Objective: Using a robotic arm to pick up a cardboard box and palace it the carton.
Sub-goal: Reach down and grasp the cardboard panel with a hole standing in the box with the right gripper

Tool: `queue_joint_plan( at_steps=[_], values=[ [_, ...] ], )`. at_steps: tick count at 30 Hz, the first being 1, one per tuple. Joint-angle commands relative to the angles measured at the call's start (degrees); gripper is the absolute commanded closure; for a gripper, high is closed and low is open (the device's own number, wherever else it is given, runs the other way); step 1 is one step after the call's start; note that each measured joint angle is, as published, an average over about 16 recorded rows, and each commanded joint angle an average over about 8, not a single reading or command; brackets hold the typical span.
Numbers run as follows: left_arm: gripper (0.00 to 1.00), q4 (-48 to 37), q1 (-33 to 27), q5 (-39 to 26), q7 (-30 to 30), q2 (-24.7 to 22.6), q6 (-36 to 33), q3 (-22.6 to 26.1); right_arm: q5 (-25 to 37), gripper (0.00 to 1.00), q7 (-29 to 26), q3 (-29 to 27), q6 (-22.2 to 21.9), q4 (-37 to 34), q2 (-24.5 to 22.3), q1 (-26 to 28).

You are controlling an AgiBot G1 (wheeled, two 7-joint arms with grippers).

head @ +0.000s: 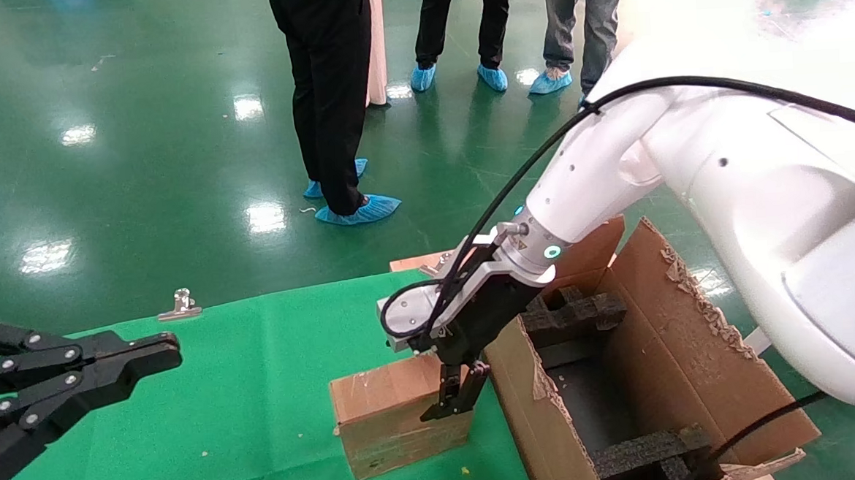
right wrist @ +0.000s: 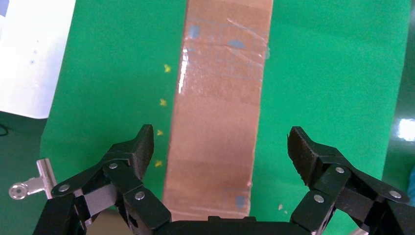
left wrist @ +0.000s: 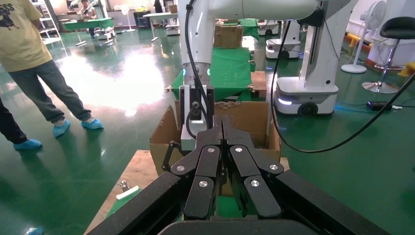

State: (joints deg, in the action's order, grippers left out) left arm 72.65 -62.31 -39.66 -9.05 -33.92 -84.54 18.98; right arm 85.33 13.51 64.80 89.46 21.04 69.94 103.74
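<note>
Over the cardboard box (right wrist: 218, 112), the right gripper (right wrist: 222, 149) hangs wide open, straddling it untouched.

We see the small brown cardboard box (head: 400, 417) standing on its long edge on the green surface (head: 245, 396), with shiny tape on top. Our white robotic arm (head: 614, 164) hangs right over it, jaws spread wide on both sides. Just beside it stands the big torn carton (head: 697, 357), flaps up, with black foam inside.
</note>
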Motion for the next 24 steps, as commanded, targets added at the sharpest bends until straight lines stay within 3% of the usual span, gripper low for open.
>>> queue_joint_plan(
  at_steps=[1,4,12,24],
  values=[
    [0.00,0.0,0.0,0.0,0.0,0.0,0.0,0.0,0.5,0.00,1.1,0.6,0.0,-1.6,1.0,0.4],
    [0.00,0.0,0.0,0.0,0.0,0.0,0.0,0.0,0.8,0.03,1.4,0.9,0.0,-2.3,1.5,0.6],
    [0.00,0.0,0.0,0.0,0.0,0.0,0.0,0.0,0.6,1.00,1.1,0.6,0.0,-1.6,1.0,0.4],
    [0.00,0.0,0.0,0.0,0.0,0.0,0.0,0.0,0.3,1.00,0.8,0.2,0.0,-0.9,0.5,0.2]
  ],
)
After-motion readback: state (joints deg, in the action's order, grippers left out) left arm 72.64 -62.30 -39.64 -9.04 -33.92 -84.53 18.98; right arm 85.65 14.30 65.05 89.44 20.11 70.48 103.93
